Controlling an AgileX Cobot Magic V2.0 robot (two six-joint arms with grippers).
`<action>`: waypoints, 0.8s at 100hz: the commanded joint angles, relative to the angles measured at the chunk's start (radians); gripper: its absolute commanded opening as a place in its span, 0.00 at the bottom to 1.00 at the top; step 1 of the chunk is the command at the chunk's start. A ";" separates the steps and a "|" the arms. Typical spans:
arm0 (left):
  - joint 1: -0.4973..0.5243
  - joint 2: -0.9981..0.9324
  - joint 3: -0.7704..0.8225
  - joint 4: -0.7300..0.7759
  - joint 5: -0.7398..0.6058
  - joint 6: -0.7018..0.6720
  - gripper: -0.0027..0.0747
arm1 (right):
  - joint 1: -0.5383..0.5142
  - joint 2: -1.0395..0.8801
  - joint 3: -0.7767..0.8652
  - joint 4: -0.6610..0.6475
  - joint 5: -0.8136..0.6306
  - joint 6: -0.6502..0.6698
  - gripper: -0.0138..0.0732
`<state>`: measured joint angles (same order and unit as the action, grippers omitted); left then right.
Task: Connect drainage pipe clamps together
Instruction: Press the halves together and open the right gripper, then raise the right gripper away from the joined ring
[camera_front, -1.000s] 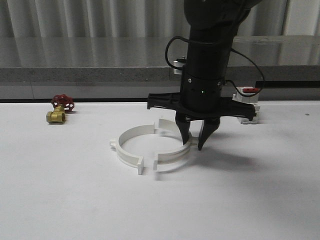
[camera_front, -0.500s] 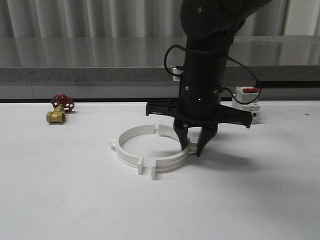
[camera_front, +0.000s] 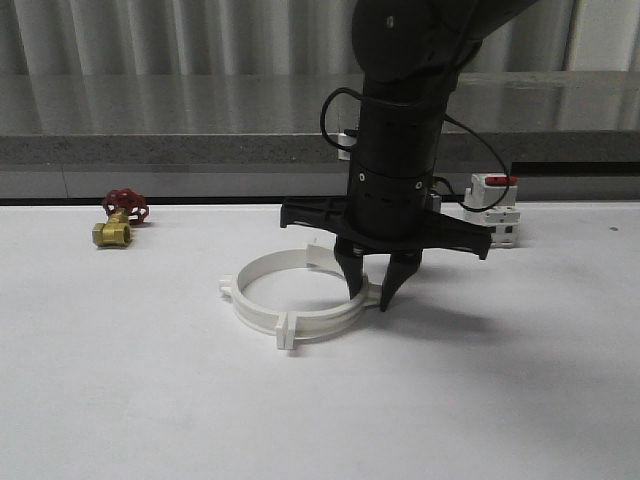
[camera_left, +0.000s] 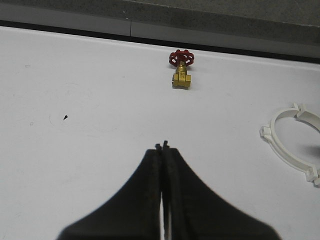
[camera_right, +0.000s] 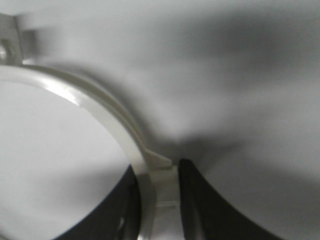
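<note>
Two white half-ring drainage pipe clamps lie on the white table and form a ring. The left half (camera_front: 247, 297) and the right half (camera_front: 338, 316) meet at their front tabs (camera_front: 288, 331). My right gripper (camera_front: 369, 290) points down and is shut on the right half's wall, one finger inside the ring and one outside. In the right wrist view that wall (camera_right: 100, 107) runs between the black fingers of the right gripper (camera_right: 158, 167). My left gripper (camera_left: 162, 146) is shut on nothing above bare table, well away from the ring (camera_left: 280, 145).
A brass valve with a red handle (camera_front: 118, 222) (camera_left: 181, 75) lies at the back left. A white breaker with a red switch (camera_front: 492, 215) stands at the back right, behind my right arm. A grey ledge borders the table's far edge.
My right gripper has slid left with the right half in it. The gap between the front tabs has closed and the two halves now touch.
</note>
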<state>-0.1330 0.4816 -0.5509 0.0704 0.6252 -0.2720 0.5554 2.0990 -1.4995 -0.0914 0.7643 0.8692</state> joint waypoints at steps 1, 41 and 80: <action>0.001 0.005 -0.026 0.003 -0.068 0.000 0.01 | 0.000 -0.046 -0.027 -0.005 -0.027 0.010 0.27; 0.001 0.005 -0.026 0.003 -0.068 0.000 0.01 | 0.000 -0.046 -0.027 -0.005 -0.055 0.010 0.48; 0.001 0.005 -0.026 0.003 -0.068 0.000 0.01 | 0.000 -0.057 -0.027 -0.011 -0.042 0.010 0.65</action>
<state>-0.1330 0.4816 -0.5509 0.0704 0.6252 -0.2720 0.5563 2.0990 -1.4995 -0.0871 0.7228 0.8793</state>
